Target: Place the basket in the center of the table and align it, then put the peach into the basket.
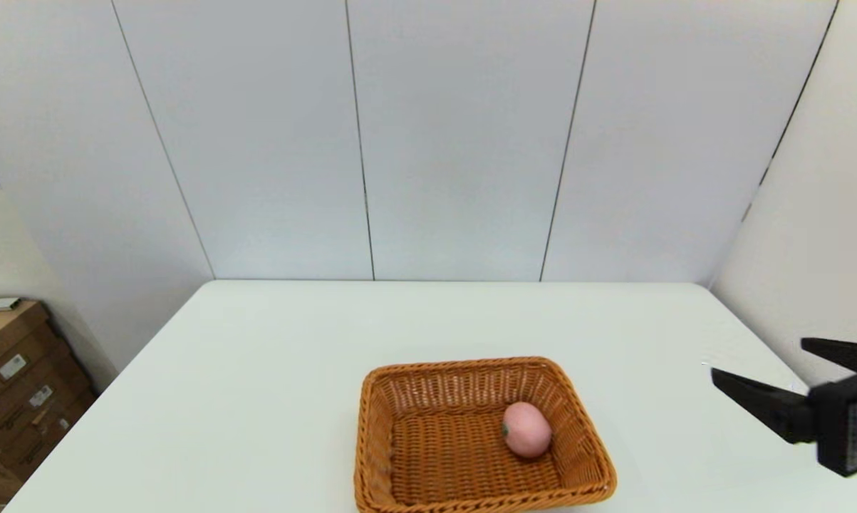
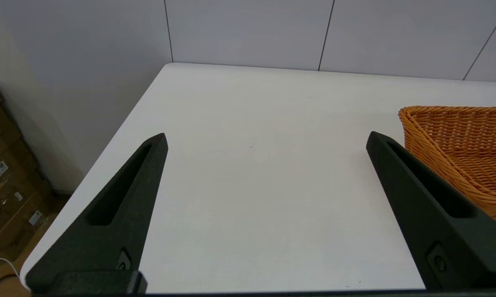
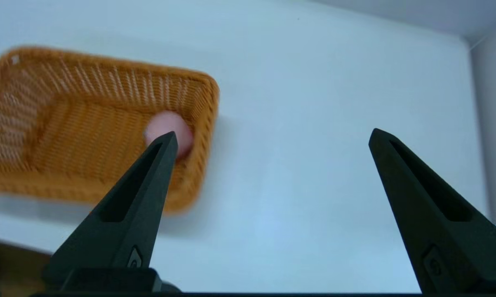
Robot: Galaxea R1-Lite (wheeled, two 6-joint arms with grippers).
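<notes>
Down at the near edge of the bench (image 1: 271, 356) sits the basket (image 1: 428, 385), and the peach (image 1: 526, 428) is lying inside it, tucked toward the right wall, green stem mark facing left! The right gripper (image 1: 756, 370) hangs off to the right of the basket, well apart from it, fingers spread wide and holding nothing. The left gripper (image 2: 266, 140) is parked left of the basket, fingers spread too, over bare white top. So what could spoil this? That basket looks close to the robot's edge rather than dead centre, and its sides sit a touch skewed; any nudge to straighten it could roll the egg-shaped peach across the woven floor, though the sloping walls should keep it in. A right arm swinging low past the basket could clip the braided rim and drag it further askew. As for the surface: smooth, plain white, rounded corners, so a light wicker basket likely slides easily. Behind stands a pale panelled wall (image 1: 456, 142); left of the bench, stacked cardboard boxes (image 1: 15, 392).
</notes>
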